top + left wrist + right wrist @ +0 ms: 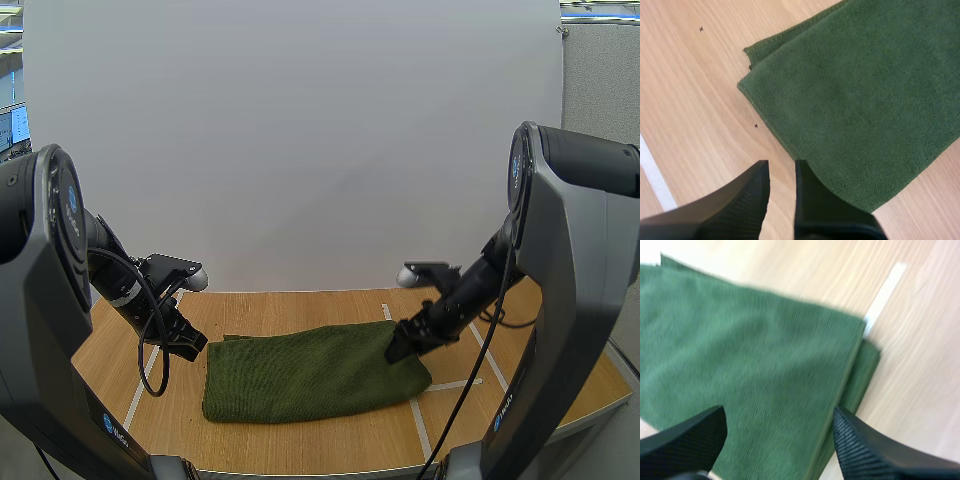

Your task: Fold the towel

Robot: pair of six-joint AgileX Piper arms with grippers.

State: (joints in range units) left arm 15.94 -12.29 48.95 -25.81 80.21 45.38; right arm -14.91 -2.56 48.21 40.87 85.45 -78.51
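Note:
A dark green towel (310, 372) lies folded in a long band across the middle of the wooden table (300, 440). My left gripper (192, 346) hovers just off the towel's left end; in the left wrist view its fingers (781, 167) stand a little apart over bare wood beside the towel's (865, 90) edge, holding nothing. My right gripper (402, 346) is at the towel's right end. Its fingers (780, 415) are spread wide and open above the towel's (755, 350) layered edge, with nothing pinched.
White tape lines (420, 425) mark the tabletop, one running under the towel's right end (885, 290) and one at the left (655, 175). The table's front edge runs close below the towel. Bare wood lies on both sides.

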